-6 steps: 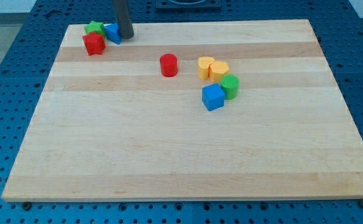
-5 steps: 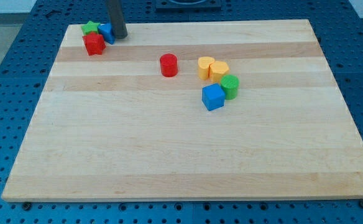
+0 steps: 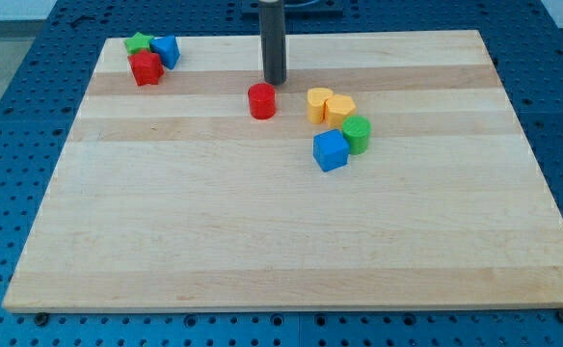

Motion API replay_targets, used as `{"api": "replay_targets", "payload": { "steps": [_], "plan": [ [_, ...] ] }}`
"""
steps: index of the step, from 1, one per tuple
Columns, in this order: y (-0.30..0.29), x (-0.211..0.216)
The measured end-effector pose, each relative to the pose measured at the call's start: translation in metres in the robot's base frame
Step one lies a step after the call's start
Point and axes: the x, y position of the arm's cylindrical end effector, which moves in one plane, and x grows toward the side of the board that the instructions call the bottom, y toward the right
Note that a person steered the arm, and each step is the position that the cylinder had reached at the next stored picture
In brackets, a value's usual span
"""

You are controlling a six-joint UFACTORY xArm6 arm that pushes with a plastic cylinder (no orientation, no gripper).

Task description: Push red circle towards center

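The red circle (image 3: 261, 100) is a short red cylinder on the wooden board (image 3: 262, 222), above the board's middle. My tip (image 3: 275, 81) stands just above it and slightly to its right, close to it but with a small gap showing. The dark rod rises straight out of the view's top.
Two yellow blocks (image 3: 319, 104) (image 3: 339, 109), a green cylinder (image 3: 357, 133) and a blue cube (image 3: 330, 150) cluster to the right of the red circle. A green block (image 3: 139, 42), a blue block (image 3: 167, 50) and a red block (image 3: 147, 67) sit at the board's top left corner.
My tip has moved from the blue block at the top left corner rightward and down to just above the red circle. The blue block had shifted slightly left. The red circle has not moved.
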Motion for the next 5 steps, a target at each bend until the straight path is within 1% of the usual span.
{"api": "replay_targets", "payload": {
  "steps": [1, 2, 3, 4, 5],
  "plan": [
    [-0.006, 0.041],
    [-0.008, 0.061],
    [0.018, 0.088],
    [-0.010, 0.116],
    [-0.034, 0.105]
  ]
}}
